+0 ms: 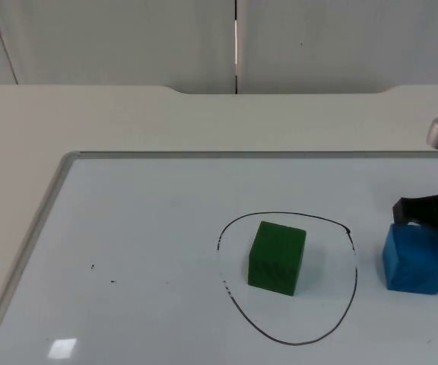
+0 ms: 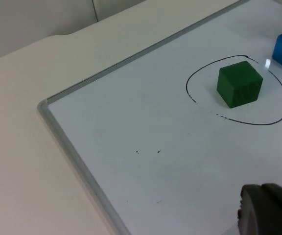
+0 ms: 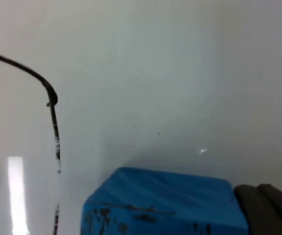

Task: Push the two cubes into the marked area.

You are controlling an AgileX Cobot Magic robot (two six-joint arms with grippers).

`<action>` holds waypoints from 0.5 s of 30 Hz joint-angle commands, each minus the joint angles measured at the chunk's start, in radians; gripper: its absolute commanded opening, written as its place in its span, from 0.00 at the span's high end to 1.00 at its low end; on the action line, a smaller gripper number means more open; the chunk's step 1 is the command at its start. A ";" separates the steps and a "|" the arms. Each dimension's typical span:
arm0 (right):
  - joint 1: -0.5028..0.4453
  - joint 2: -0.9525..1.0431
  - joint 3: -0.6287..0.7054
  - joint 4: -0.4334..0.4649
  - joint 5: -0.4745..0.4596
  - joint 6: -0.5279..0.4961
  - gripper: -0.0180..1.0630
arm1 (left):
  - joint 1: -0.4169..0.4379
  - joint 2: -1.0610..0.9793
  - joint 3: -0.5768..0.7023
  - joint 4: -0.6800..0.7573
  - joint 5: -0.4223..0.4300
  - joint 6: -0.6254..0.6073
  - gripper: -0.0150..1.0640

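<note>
- The right gripper (image 1: 432,217) runs off the top view's edge behind the blue cube (image 1: 415,258); whether its fingers are spread cannot be told.
- In the right wrist view, the blue cube (image 3: 163,203) is cut by the picture's edge, and the drawn ring (image 3: 53,122) shows just an arc.
- The left gripper (image 2: 268,210) appears as two dark fingertips, shut together.
</note>
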 commanded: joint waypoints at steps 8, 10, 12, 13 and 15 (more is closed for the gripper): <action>0.005 -0.002 -0.004 0.006 -0.020 0.023 0.98 | -0.004 -0.005 0.005 0.001 0.000 0.000 0.99; 0.005 -0.002 -0.005 0.008 -0.030 0.024 0.98 | -0.004 -0.005 0.005 0.001 0.000 0.000 0.99; 0.013 0.000 -0.008 0.015 -0.042 0.024 0.98 | -0.004 -0.005 0.005 0.001 0.000 0.000 0.99; 0.013 0.000 -0.008 0.015 -0.042 0.024 0.98 | -0.004 -0.005 0.005 0.001 0.000 0.000 0.99; 0.021 0.016 -0.023 0.017 -0.042 0.024 0.98 | -0.004 -0.005 0.005 0.001 0.000 0.000 0.99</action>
